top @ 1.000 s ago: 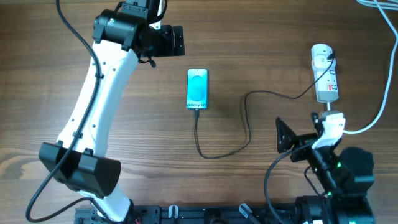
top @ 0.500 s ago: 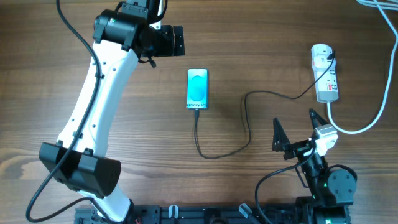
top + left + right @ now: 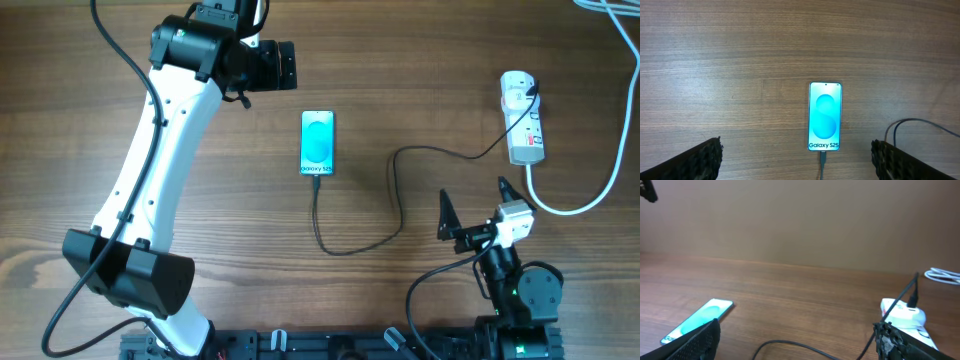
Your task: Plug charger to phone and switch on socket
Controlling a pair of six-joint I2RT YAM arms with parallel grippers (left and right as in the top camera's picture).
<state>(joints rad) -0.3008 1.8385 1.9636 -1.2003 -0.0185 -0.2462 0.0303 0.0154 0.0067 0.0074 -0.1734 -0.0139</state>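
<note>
The phone (image 3: 318, 142) lies flat mid-table with its cyan screen lit, also in the left wrist view (image 3: 825, 116) and the right wrist view (image 3: 695, 320). The thin black charger cable (image 3: 392, 190) runs from the phone's near end in a loop to the white socket strip (image 3: 523, 118) at the right; its tip sits in the phone's port (image 3: 823, 155). My left gripper (image 3: 285, 65) is open and empty, above and left of the phone. My right gripper (image 3: 472, 210) is open and empty, near the table's front, below the socket (image 3: 905, 316).
A thick white cord (image 3: 600, 185) curves from the socket toward the right edge and back corner. The left arm's white links (image 3: 150, 170) cross the left half of the wooden table (image 3: 450, 60).
My right arm has sunk a little and turned and its gripper now stands open, well short of the strip. The left arm, phone and cable have not moved.
</note>
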